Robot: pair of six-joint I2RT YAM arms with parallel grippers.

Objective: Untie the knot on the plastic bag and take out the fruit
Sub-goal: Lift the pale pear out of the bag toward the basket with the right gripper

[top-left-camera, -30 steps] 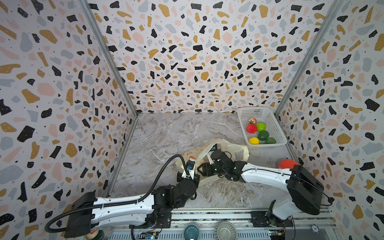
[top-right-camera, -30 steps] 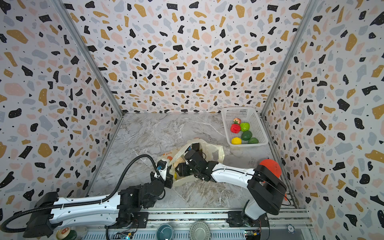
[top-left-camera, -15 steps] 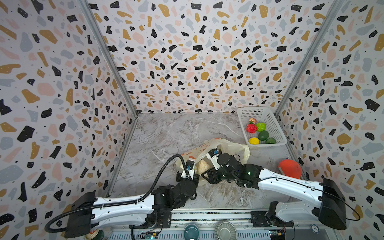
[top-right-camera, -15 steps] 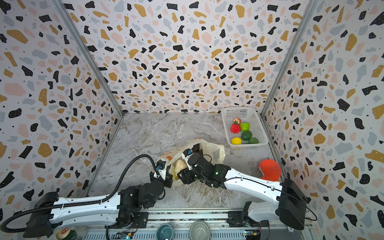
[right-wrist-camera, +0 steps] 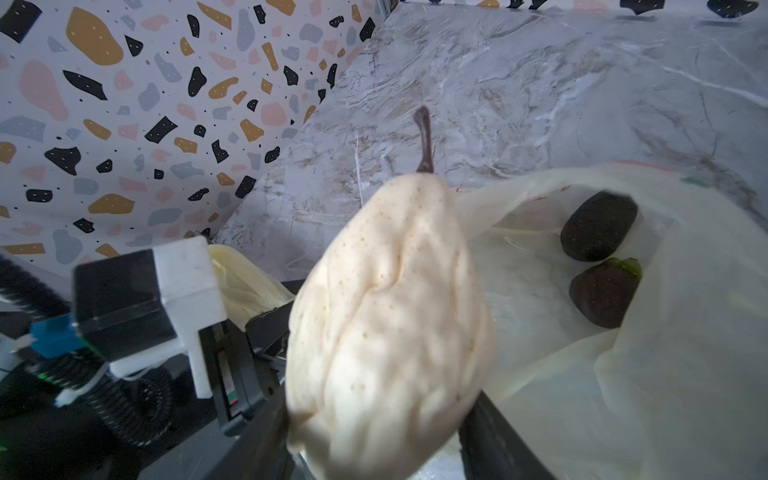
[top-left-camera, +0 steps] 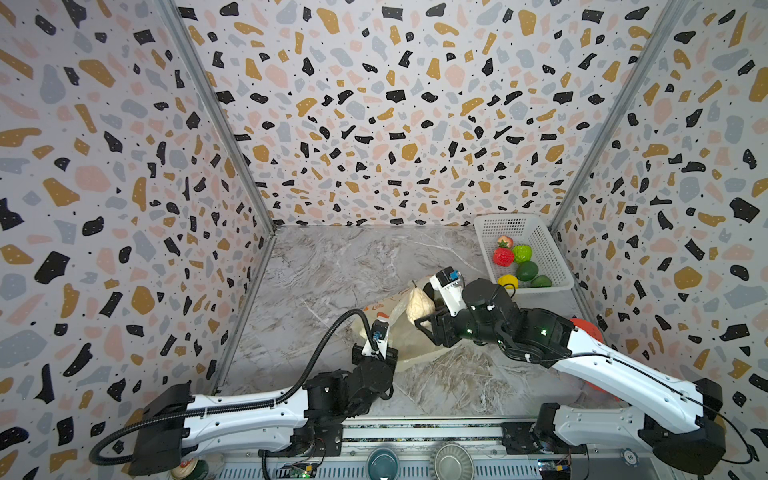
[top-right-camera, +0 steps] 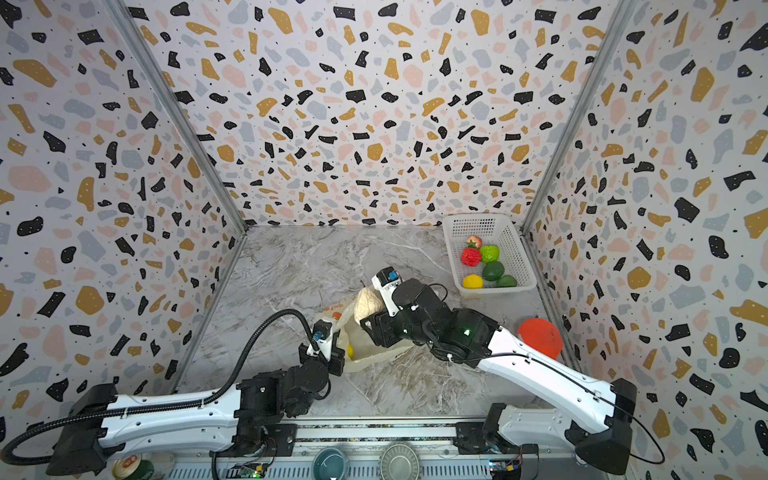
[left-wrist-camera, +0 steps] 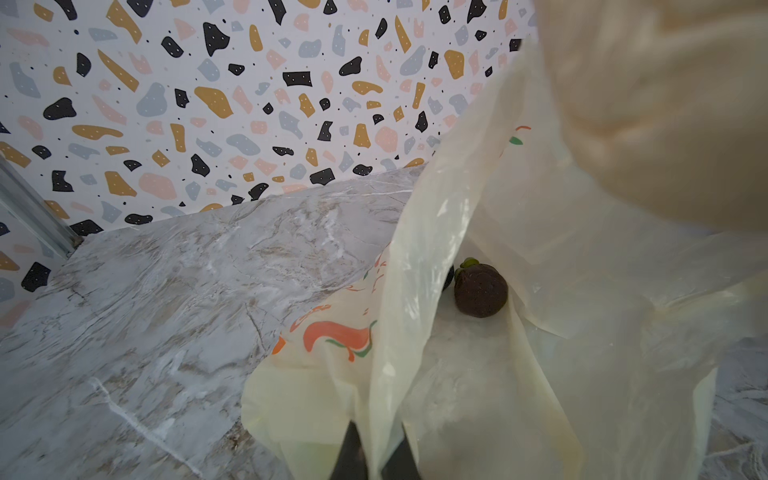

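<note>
The pear could slip from the right gripper, clamped on its rounded body, and fall short of the far-right basket. If the left gripper loses its pinch on the near edge of the bag, film may trail along. The open bag lies mid-table, just beneath the held pear.

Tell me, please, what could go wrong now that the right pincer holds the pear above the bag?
1. The right pincer holds the pale cream pear by its wide end. The rounded skin may slip and the pear could drop.
2. The left pincer pinches only thin film of the pale-yellow translucent plastic bag. If that slides out, the mouth may fall over the two dark fruits inside.
</note>
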